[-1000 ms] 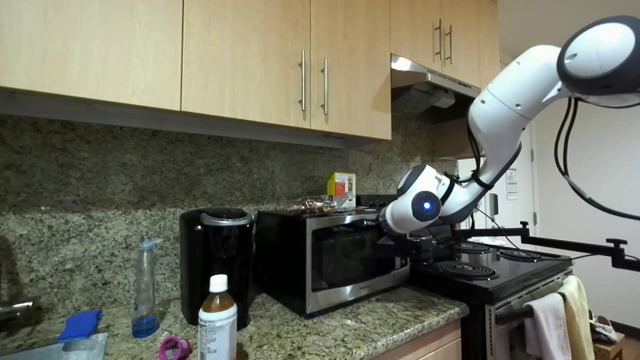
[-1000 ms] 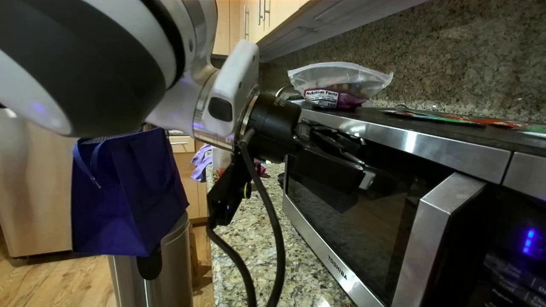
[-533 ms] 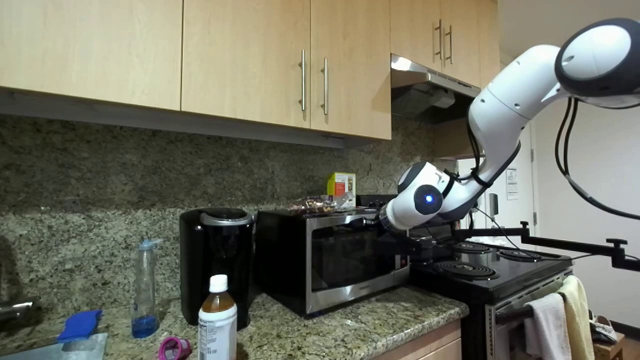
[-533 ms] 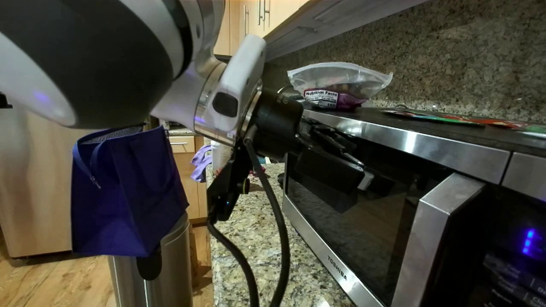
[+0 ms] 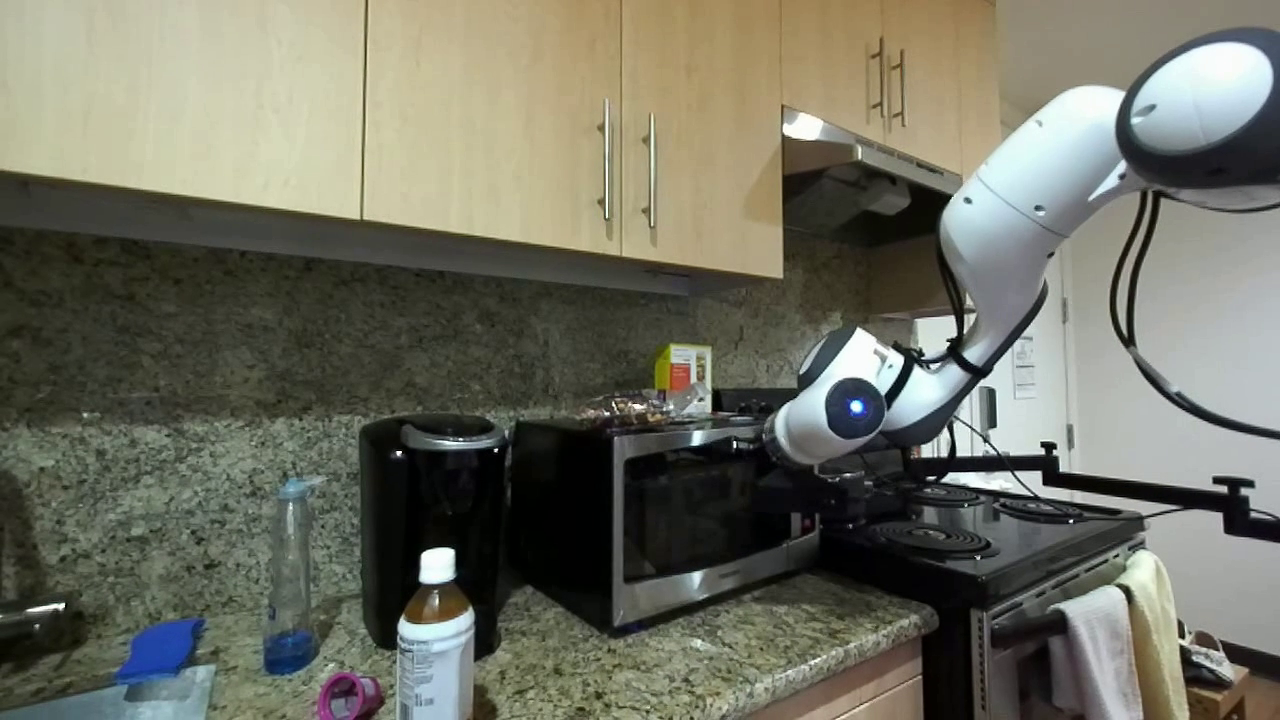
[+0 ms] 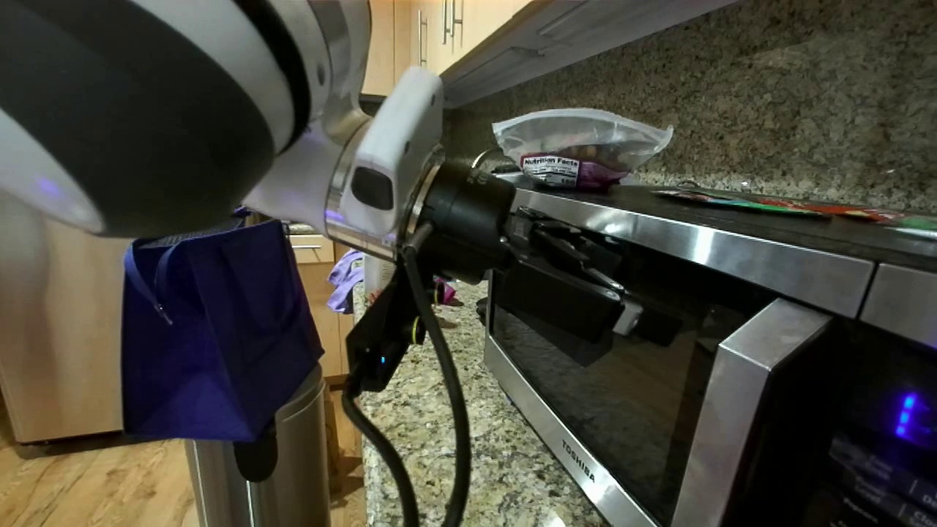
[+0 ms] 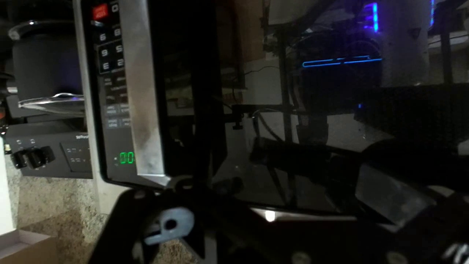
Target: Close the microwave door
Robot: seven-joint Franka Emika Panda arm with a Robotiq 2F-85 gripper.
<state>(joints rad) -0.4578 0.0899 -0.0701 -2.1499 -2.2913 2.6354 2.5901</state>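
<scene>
Note microwave door (image 6: 644, 410) on front of Toshiba microwave (image 5: 565, 520), seemingly flush beside control panel (image 6: 889, 446). Likely at end of closing push. Gripper open near door's upper part, contact unclear. Next: confirm seating, then back straight off.

The gripper (image 6: 621, 304) hides part of the microwave door (image 6: 633, 410) ahead of it; behind it, the view's edge crops the arm (image 6: 198, 124).
</scene>
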